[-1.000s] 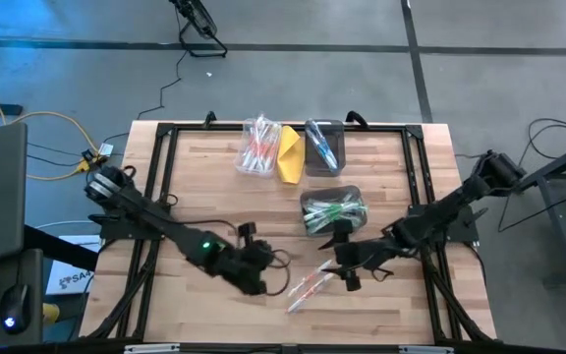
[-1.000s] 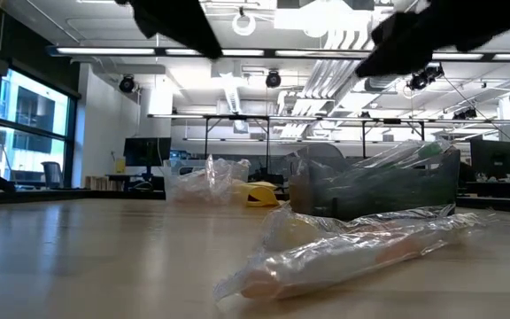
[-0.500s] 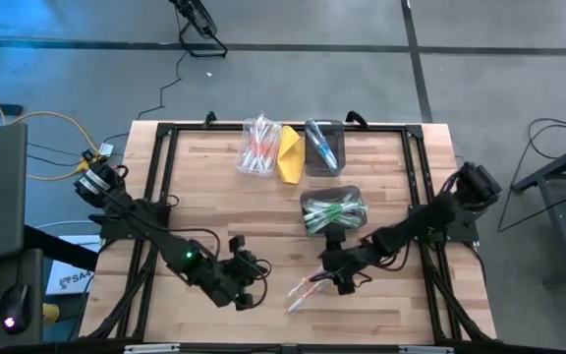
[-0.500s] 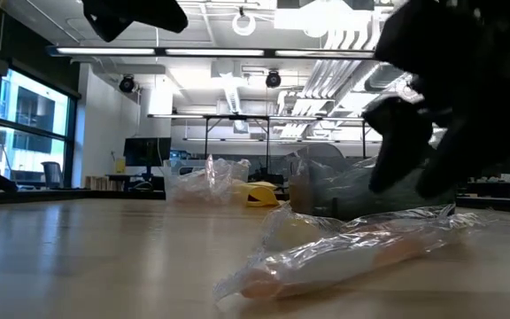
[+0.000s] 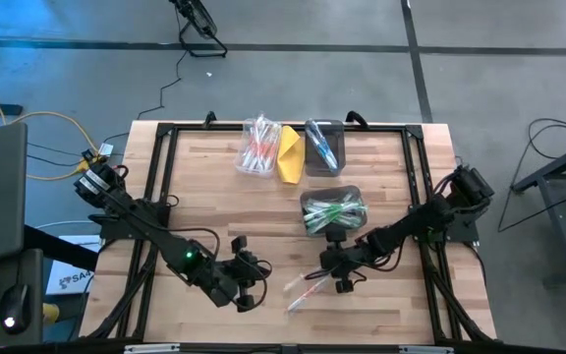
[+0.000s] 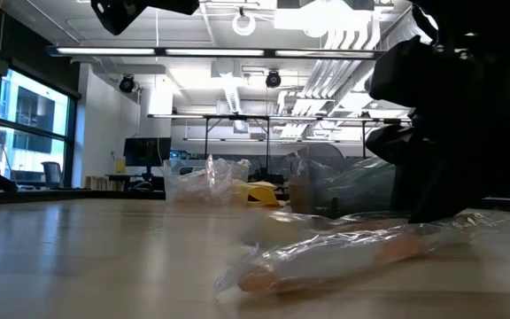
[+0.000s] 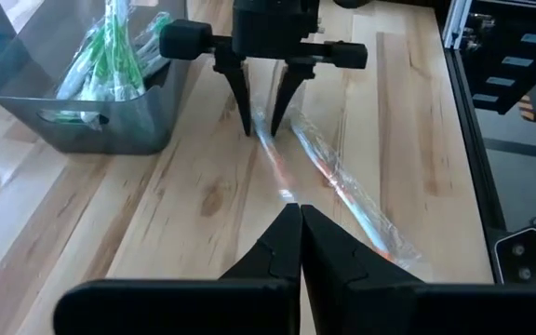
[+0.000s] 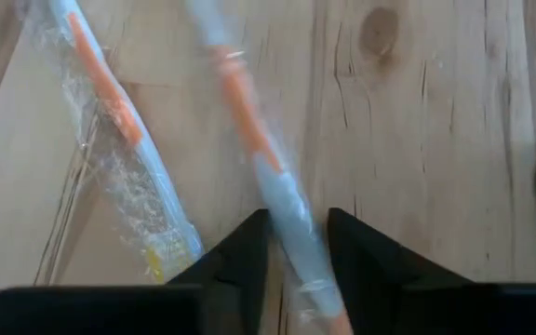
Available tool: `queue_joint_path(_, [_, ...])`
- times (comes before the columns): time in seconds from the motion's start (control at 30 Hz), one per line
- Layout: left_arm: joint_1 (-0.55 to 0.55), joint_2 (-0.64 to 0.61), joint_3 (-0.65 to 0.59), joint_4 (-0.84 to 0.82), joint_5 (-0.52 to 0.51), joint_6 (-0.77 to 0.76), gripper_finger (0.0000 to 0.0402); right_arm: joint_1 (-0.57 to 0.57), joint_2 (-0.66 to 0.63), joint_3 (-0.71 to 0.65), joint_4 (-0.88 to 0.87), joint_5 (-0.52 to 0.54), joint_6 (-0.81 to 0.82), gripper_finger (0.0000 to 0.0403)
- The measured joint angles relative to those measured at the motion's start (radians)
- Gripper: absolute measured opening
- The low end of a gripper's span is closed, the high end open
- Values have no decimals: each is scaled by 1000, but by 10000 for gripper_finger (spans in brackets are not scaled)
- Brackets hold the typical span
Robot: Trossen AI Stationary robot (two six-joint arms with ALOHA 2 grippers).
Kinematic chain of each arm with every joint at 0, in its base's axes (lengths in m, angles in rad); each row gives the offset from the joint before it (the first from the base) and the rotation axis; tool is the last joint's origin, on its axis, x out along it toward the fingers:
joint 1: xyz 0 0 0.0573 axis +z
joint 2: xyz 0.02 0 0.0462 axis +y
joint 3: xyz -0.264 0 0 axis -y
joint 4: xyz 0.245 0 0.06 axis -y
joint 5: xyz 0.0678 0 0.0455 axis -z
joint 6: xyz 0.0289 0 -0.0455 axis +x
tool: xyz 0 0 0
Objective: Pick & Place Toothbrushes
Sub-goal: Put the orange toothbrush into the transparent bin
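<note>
Two wrapped toothbrushes (image 5: 308, 288) with orange parts lie side by side on the wooden table near its front. My right gripper (image 8: 298, 216) stands over them, fingers pointing down, closing on one toothbrush (image 7: 266, 140). The other toothbrush (image 8: 119, 140) lies loose beside it. My left gripper (image 5: 251, 295) hovers shut, just left of the pair, holding nothing. Farther back, a grey bin (image 5: 332, 211) holds green toothbrushes, a clear bin (image 5: 258, 146) orange ones, and a dark bin (image 5: 322, 146) blue ones. My right gripper has the wrapped toothbrush between its two fingers at the pale stretch (image 8: 282, 191) past the orange part. The fingers (image 7: 246, 102) come from above, pointing down, and lie across it. The toothbrush lies flat on the table in its wrapper.
A yellow folded thing (image 5: 290, 155) lies between the two far bins. A black frame (image 5: 165, 133) runs round the table's edges. Bare wood stretches left of the bins and along the near edge.
My right gripper has come down onto the toothbrushes and drawn its fingers in about one of them. The wrapper has been pressed flatter at its left end. My left gripper has drawn back toward the table's near edge and stays shut.
</note>
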Motion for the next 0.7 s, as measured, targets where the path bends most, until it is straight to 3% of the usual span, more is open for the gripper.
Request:
queue_joint_path(0.27, [0,0,0,0,2,1,0,2,-3,0,0,-19,-1,17])
queue_joint_path(0.7, [0,1,0,10,-16,7,0,44,-70,-4,-5,-43,29,15])
